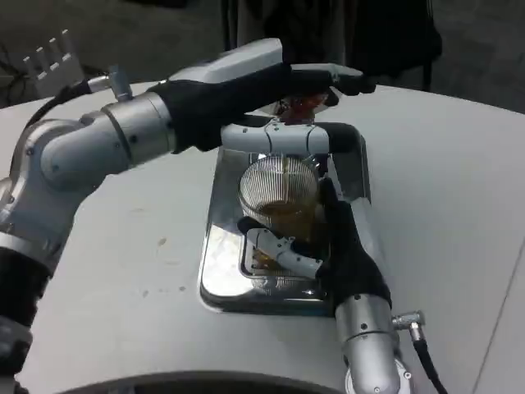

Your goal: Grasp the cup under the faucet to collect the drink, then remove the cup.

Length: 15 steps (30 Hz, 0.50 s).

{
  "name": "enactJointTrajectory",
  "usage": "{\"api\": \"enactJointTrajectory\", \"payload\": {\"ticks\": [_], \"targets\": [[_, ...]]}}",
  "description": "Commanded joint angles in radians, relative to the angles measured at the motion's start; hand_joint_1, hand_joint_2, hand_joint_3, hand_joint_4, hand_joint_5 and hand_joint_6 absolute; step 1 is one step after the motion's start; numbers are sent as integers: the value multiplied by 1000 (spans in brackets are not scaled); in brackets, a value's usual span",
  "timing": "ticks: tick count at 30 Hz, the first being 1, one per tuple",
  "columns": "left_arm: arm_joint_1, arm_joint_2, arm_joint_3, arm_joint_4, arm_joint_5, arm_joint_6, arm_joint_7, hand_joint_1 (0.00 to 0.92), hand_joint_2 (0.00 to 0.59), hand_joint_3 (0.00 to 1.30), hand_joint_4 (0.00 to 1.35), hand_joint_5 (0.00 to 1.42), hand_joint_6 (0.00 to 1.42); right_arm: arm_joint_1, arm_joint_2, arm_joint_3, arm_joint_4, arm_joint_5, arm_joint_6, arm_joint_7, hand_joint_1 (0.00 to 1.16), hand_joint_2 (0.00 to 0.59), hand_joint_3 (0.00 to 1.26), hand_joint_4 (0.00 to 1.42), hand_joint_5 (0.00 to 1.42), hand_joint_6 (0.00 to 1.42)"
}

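The left robot hand (279,107) reaches across the white table (148,271), its fingers around the red faucet (308,102). Below, the ribbed cup (279,190) holding amber drink sits over the steel tray (220,271), clasped by the right robot hand (332,246).

Light fell from overhead, moderate and even, on the white table (459,189), which read pale grey. The far background lay dim, almost black. The steel tray (215,271) threw bright glare along its left wall and near rim. Soft shadows sat under the left arm (98,148). The whole picture was slightly soft and grainy, with blurred edges on the ribbed cup (277,193).
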Motion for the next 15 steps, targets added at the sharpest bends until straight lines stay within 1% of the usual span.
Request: {"api": "enactJointTrajectory", "payload": {"ticks": [1, 3, 7, 8, 12, 15], "targets": [[20, 44, -7, 46, 49, 29, -11, 0, 149, 191, 137, 197, 276, -18, 53, 5, 32, 7, 6, -26, 775, 181, 0, 31, 120, 141], [20, 44, -8, 49, 50, 27, -11, 0, 149, 191, 137, 197, 276, -20, 64, 8, 38, 5, 11, -47, 771, 188, 0, 42, 131, 143], [21, 45, -8, 54, 51, 23, -11, 0, 149, 191, 137, 197, 276, -28, 73, 21, 58, 9, 19, -65, 756, 186, 0, 72, 152, 154], [21, 47, -7, 55, 51, 23, -11, 0, 149, 191, 137, 197, 276, -30, 75, 25, 63, 11, 20, -66, 755, 186, 0, 74, 154, 156], [21, 51, -6, 58, 51, 22, -13, 0, 149, 191, 137, 197, 276, -32, 94, 38, 78, 10, 15, -108, 753, 186, 1, 82, 167, 160], [24, 54, -6, 57, 51, 22, -15, 0, 149, 191, 137, 197, 276, -39, 104, 51, 95, 14, 14, -126, 747, 193, 17, 107, 182, 163]]}}
